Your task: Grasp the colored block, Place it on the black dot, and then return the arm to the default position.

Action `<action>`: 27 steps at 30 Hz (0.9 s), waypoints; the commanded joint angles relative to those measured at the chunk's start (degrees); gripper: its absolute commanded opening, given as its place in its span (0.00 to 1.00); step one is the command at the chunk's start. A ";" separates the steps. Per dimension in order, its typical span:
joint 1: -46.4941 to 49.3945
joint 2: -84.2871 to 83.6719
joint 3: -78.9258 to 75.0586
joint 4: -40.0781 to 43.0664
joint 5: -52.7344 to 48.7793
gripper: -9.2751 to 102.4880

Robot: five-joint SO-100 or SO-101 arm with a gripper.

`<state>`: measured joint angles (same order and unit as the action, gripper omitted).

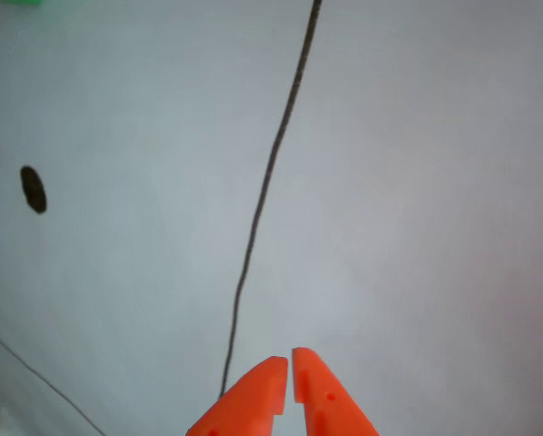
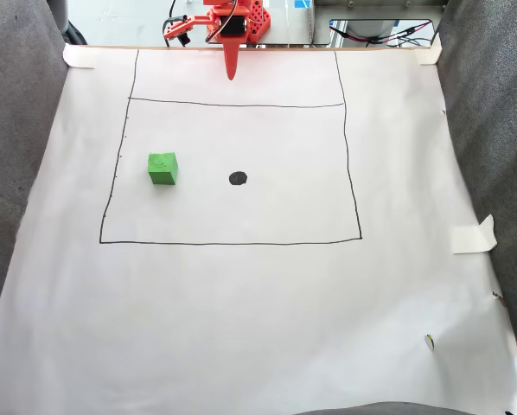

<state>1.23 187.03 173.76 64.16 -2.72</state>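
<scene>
In the fixed view the colored block, a bright green cube, sits on white paper in the left part of a drawn rectangle. The black dot lies to its right, apart from it. The orange arm is folded at the far edge, its gripper pointing down over the paper, well behind both. In the other view the gripper shows two orange fingertips nearly touching, nothing between them. The black dot is at the left there, and a sliver of the green block shows at the top left corner.
A black line crosses the paper just in front of the gripper and also runs through the other view. Grey fabric flanks both sides. Tape pieces hold the paper. Cables lie behind the arm.
</scene>
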 commanded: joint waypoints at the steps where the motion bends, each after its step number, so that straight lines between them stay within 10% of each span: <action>1: -0.26 0.26 -2.72 0.00 0.09 0.08; 27: 0.53 -12.48 -12.83 -4.13 2.11 0.08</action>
<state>1.32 177.28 169.10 59.33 -2.55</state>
